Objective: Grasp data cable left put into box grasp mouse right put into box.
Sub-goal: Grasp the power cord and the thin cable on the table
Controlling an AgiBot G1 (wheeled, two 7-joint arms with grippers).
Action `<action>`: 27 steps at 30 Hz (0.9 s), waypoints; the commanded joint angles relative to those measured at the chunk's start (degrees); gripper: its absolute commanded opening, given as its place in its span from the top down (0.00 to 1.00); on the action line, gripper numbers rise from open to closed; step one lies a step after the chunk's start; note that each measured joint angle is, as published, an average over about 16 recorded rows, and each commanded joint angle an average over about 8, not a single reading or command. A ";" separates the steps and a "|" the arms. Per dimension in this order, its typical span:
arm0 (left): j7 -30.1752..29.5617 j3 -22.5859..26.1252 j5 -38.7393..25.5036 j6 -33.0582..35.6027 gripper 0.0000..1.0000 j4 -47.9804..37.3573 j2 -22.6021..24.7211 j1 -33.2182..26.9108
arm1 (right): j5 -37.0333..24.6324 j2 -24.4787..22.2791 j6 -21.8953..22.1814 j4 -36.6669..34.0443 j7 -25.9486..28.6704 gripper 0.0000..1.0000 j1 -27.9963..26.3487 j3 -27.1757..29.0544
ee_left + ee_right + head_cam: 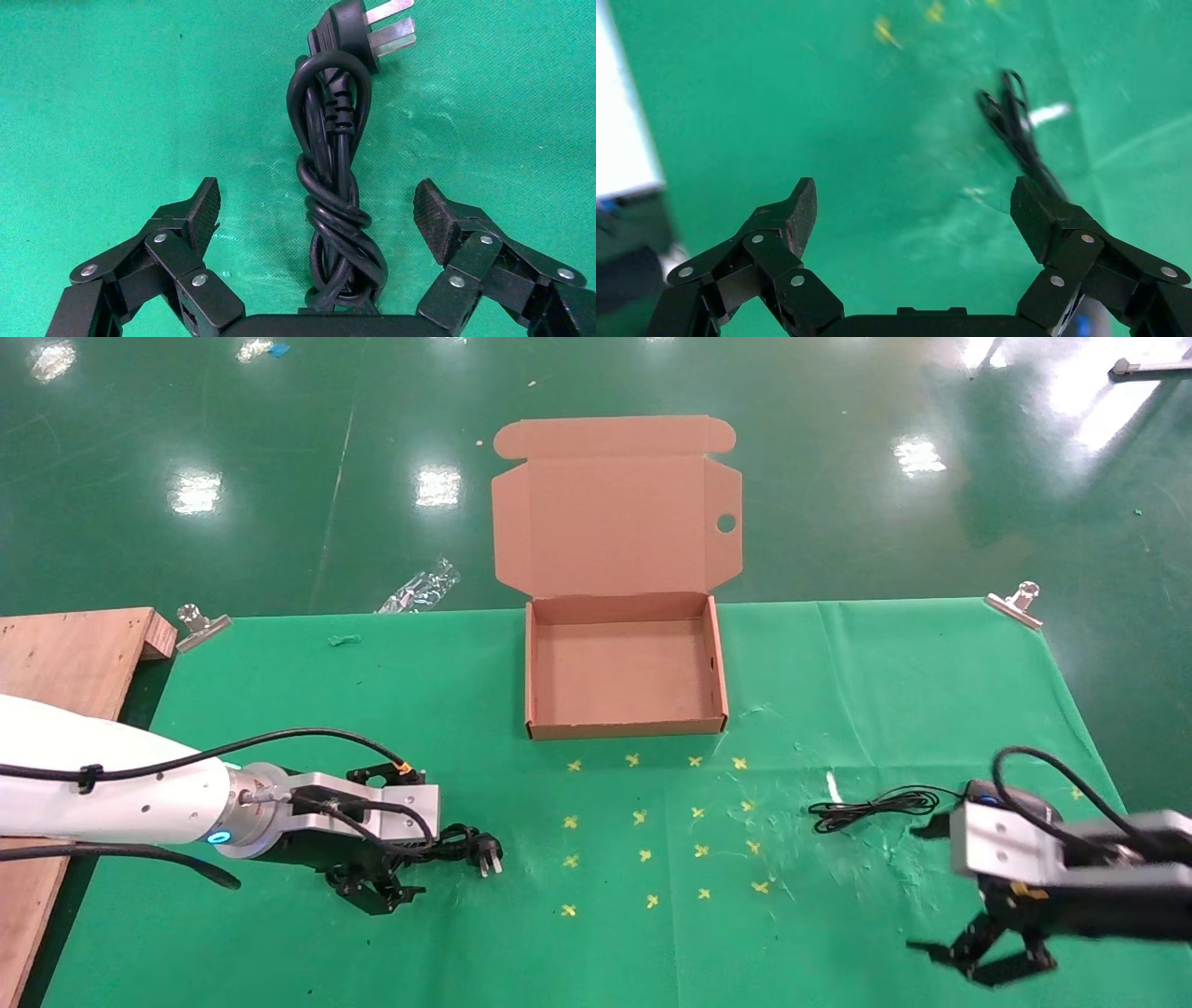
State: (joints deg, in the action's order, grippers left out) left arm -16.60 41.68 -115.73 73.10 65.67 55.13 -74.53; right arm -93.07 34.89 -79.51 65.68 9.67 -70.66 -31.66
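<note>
Nearest to the camera is the right gripper [989,960], low over the green cloth [866,672], well to the right of the cardboard box [626,721] and on the robot's side of it. Its jaws are spread wide and they hold nothing; in the right wrist view both black fingers [1037,216] stand apart with only cloth between them. Just behind the body of this gripper a small part of the mouse [983,793] shows on the cloth, mostly hidden by the arm. Its thin cord [871,808] lies in loose loops toward the box side, not touching the box.

On the other side of the box, also nearer to the robot than it, the left gripper [389,873] is down at the cloth over the power cable [463,846]. Its jaws are wide open too. In the left wrist view the bundled cable [336,203] lies lengthwise between the two fingers [204,210], with a gap to each pad, and the plug [355,31] with silver prongs points away from the gripper.

The box stands open and holds nothing, its tabbed lid [615,509] folded back on the far side. Yellow cross marks [644,854] are on the cloth between the two grippers, on the robot's side of the box
</note>
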 commanded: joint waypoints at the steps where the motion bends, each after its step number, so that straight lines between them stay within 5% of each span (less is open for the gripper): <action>1: 0.03 0.00 0.01 0.00 0.00 -0.04 0.01 -0.01 | -3.73 2.22 -0.06 -2.94 -1.26 0.00 -2.54 -1.28; 12: 0.07 0.00 0.02 0.00 0.00 -0.08 0.02 -0.02 | -11.87 14.70 3.61 -27.45 -12.55 0.00 -12.91 -5.24; 24: 0.08 0.00 0.02 -0.01 0.00 -0.11 0.02 -0.03 | -13.72 21.10 9.11 -46.04 -21.25 0.00 -18.47 -5.92; 25: 0.09 0.00 0.02 -0.01 0.04 -0.11 0.02 -0.04 | -13.81 21.41 9.39 -47.04 -21.64 0.00 -18.72 -5.94; 27: 0.09 -0.01 0.02 -0.01 0.28 -0.13 0.02 -0.05 | -13.89 21.86 9.71 -48.42 -22.13 0.10 -19.07 -5.96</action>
State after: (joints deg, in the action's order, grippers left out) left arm -16.51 41.68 -115.71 73.10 65.55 55.15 -74.58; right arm -106.86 56.36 -70.13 18.47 -11.94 -89.48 -37.60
